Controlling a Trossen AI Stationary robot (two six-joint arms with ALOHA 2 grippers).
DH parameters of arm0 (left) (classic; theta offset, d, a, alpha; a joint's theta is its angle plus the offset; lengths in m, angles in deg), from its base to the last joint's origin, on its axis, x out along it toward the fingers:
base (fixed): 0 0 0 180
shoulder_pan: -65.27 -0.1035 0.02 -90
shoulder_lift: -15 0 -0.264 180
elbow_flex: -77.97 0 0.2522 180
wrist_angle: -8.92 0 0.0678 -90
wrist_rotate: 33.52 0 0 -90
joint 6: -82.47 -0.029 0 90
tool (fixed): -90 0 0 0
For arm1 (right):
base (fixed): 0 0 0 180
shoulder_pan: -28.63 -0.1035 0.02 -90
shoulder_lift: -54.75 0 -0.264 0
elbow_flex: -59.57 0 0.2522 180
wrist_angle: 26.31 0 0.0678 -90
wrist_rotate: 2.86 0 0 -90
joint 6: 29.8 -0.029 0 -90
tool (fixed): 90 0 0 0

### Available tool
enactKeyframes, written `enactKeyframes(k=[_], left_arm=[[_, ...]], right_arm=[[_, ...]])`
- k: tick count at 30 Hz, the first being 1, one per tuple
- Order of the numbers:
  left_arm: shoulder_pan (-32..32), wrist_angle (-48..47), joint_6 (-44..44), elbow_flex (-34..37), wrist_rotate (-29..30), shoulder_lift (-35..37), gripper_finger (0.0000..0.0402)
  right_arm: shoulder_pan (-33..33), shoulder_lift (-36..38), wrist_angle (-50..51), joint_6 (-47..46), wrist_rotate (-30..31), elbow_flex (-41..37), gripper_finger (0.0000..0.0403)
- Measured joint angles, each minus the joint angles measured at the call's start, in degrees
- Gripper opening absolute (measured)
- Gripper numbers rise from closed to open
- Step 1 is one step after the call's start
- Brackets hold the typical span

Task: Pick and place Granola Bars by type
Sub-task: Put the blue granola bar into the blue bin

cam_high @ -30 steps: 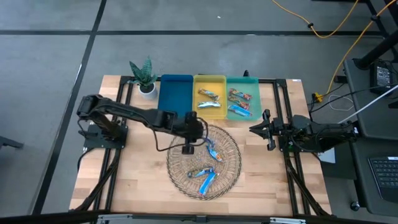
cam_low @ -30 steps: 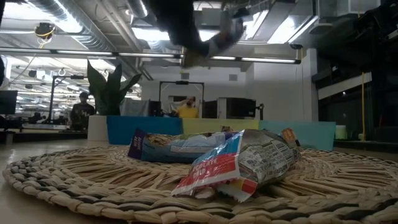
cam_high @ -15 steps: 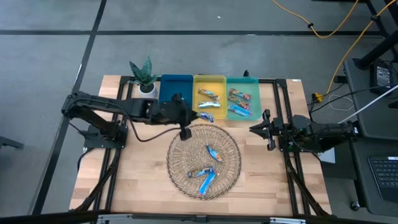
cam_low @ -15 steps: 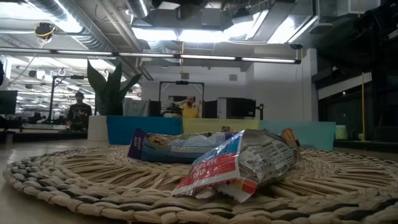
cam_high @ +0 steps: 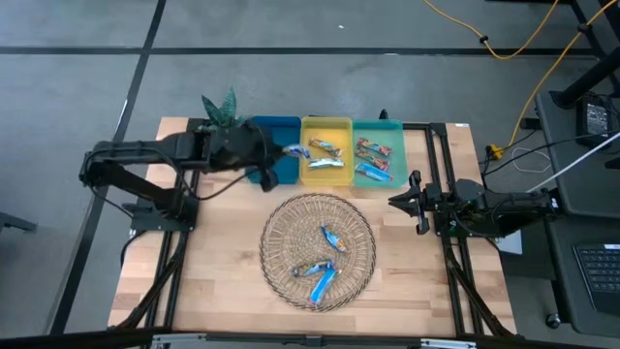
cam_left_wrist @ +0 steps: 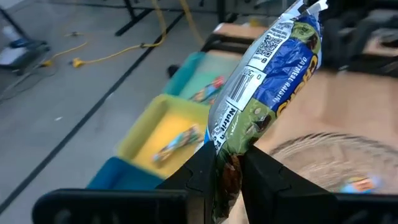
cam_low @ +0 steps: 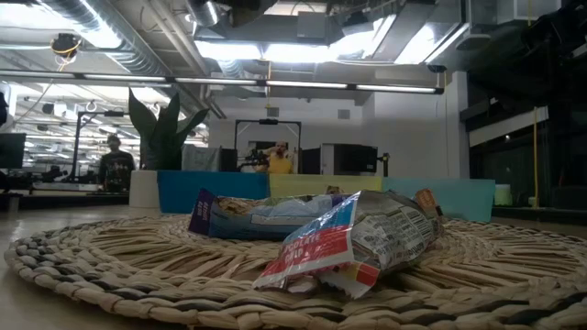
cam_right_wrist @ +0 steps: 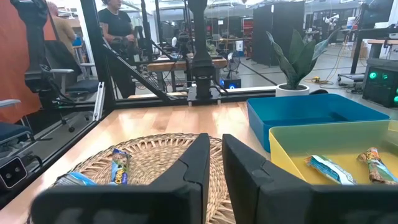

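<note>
Since a second ago the left gripper (cam_high: 278, 152) has swung from the wicker mat (cam_high: 360, 260) to over the blue tray (cam_high: 274, 131). Its wrist view shows its jaws clamped on a blue granola bar (cam_left_wrist: 264, 87), pointing outward lengthwise. Right gripper (cam_high: 405, 202) (idle) waits slightly open beside the mat.

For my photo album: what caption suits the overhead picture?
Left gripper carries a granola bar over the blue tray; three bars remain on the wicker mat.

We see the left gripper (cam_left_wrist: 229, 171) pinching a blue-green bar (cam_left_wrist: 267, 84); below lie, blurred, probably yellow (cam_left_wrist: 158, 127) and teal (cam_left_wrist: 193, 71) trays.
</note>
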Motion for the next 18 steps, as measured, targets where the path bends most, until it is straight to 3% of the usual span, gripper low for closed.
enactKeyframes(k=[10,18], left_arm=[[-12.3,-6.8,-9.0,0.0,-1.5,0.1,0.0054],[-21.4,-7.3,-15.1,0.0,-7.4,-1.3,0.0054]], right_arm=[[0.0,0.0,0.0,0.0,0.0,0.0,0.0049],[0.0,0.0,0.0,0.0,0.0,0.0,0.0049]])
